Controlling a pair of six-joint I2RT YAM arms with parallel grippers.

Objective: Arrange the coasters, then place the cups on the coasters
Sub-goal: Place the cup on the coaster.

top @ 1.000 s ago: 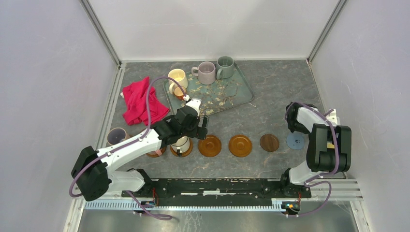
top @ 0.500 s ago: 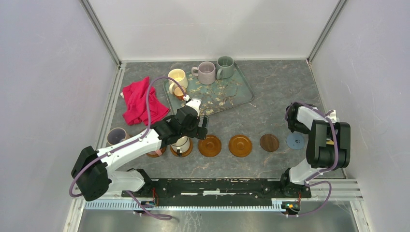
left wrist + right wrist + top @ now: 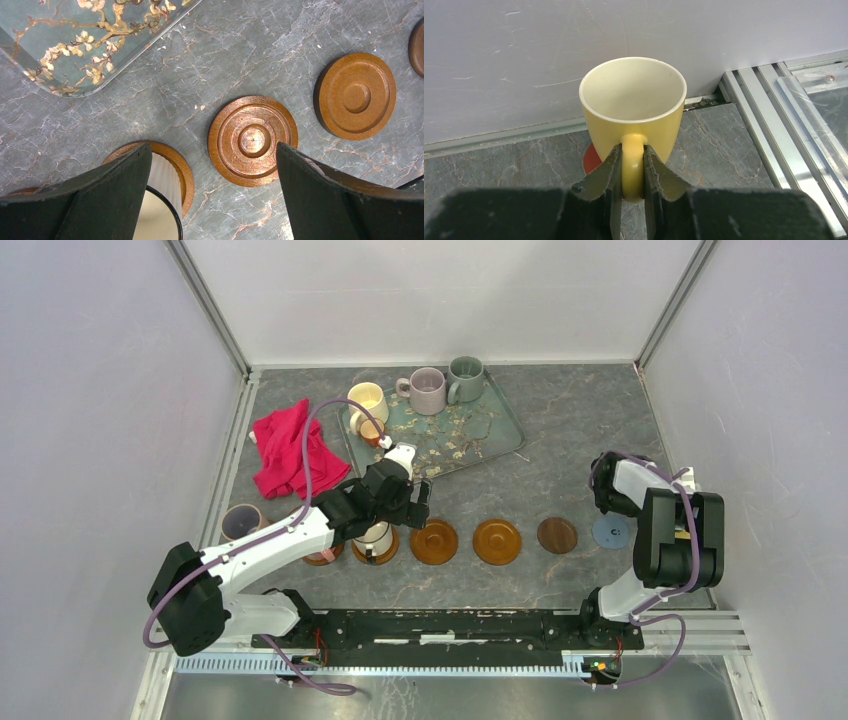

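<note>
Yellow mug [image 3: 633,107] upright by wall, handle clamped between right gripper [image 3: 631,152] fingers; red coaster [image 3: 590,159] peeks beneath it. Left gripper [image 3: 212,150] fingers wide apart, holding nothing, above white cup [image 3: 165,182] seated on orange-brown coaster [image 3: 184,167]; bare copper-toned coaster [image 3: 252,140] just beside.

Yel. cup [image 3: 633,107] upright at red coaster [image 3: 591,159], wht cup [image 3: 162,180] on orange coaster [image 3: 184,172], 4 bare coasters [image 3: 497,541] alongside

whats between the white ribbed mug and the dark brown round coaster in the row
A glossy orange-brown round coaster and a second orange-brown coaster, both bare, clearest in the top external view.
</note>
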